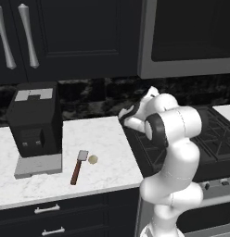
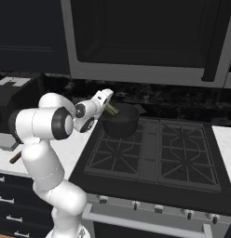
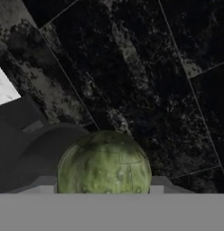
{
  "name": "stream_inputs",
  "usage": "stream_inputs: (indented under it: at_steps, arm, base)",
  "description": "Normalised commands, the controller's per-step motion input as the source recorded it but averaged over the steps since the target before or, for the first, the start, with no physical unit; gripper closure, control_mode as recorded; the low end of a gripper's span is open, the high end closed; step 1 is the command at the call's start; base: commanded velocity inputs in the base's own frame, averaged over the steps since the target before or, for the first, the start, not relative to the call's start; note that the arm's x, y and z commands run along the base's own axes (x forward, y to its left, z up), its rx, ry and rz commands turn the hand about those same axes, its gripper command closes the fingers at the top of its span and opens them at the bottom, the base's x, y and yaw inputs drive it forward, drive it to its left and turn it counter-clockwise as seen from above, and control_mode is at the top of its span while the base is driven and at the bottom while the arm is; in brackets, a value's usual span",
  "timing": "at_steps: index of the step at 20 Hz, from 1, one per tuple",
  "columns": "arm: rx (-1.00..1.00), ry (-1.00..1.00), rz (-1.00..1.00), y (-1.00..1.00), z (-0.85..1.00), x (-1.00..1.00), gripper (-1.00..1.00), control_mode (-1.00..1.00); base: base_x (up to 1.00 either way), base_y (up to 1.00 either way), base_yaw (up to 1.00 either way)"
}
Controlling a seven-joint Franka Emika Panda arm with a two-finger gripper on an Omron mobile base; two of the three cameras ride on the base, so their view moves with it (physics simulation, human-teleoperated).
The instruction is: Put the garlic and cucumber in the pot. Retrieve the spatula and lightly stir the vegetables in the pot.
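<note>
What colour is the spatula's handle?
Reddish-brown wood, ending in a pale grey blade. The spatula shows best in the left base view, lying on the white counter.

Left base view: from behind and left of the arm (image 1: 175, 152), looking forward and down across the white bench (image 1: 107, 152) toward dark cabinets and the stove's left edge. Right base view: from behind and right, looking forward and down over the stove (image 2: 154, 153) and pot (image 2: 119, 120). Shared by both: arm, stove, bench edge, dark backsplash. Hand view: very close, facing the backsplash (image 3: 132, 67), cucumber (image 3: 104, 164) large at bottom.
</note>
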Motion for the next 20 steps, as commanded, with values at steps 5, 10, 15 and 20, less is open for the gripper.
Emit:
stream_inputs:
  at_steps: [5, 10, 15, 20]
  arm:
    - [0.23, 0.04, -0.01, -0.48, 0.00, 0.23, 1.00, -1.00]
    - [0.36, 0.16, -0.06, -0.39, -0.03, 0.34, 1.00, -1.00]
    - [0.24, 0.11, -0.01, -0.31, -0.26, 0.39, 1.00, -1.00]
    - [0.09, 0.01, 0.00, -0.06, -0.56, 0.20, 1.00, -1.00]
  base:
    - [0.00, 0.00, 0.00]
    - [0.00, 0.00, 0.00]
    - [0.00, 0.00, 0.00]
    - [0.00, 0.00, 0.00]
